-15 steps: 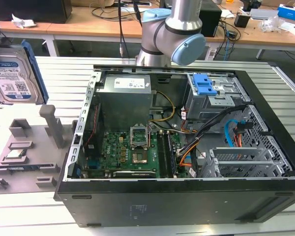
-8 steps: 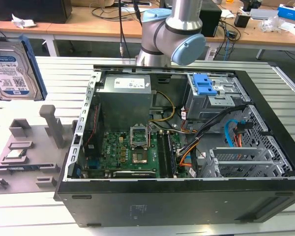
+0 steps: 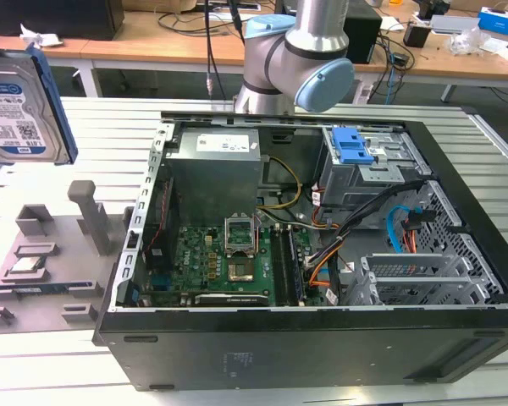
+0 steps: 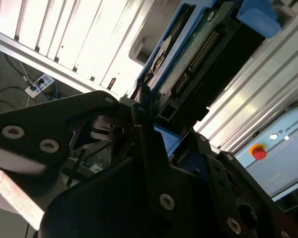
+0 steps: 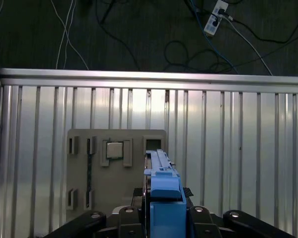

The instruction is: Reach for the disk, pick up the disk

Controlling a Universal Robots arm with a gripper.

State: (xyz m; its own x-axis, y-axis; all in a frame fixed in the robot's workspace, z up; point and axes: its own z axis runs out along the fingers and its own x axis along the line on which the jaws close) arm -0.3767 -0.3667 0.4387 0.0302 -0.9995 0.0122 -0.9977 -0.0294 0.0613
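We see the disk (image 3: 21, 110) up in the air at the exterior view's left edge, well apart from the open computer case (image 3: 322, 347) and above the grey holder plate (image 3: 59, 283) on the slatted surface (image 3: 110, 118). In the second wrist view the fingers (image 4: 146, 148) are clamped on it, so no gap is left between disk and fingers. It stands on edge, and its long axis appears to run out from the fingers toward the plate. In the first wrist view its blue rail (image 5: 164, 191) hangs over the plate near the processor chip (image 5: 113, 149). We judge the pick-up done.
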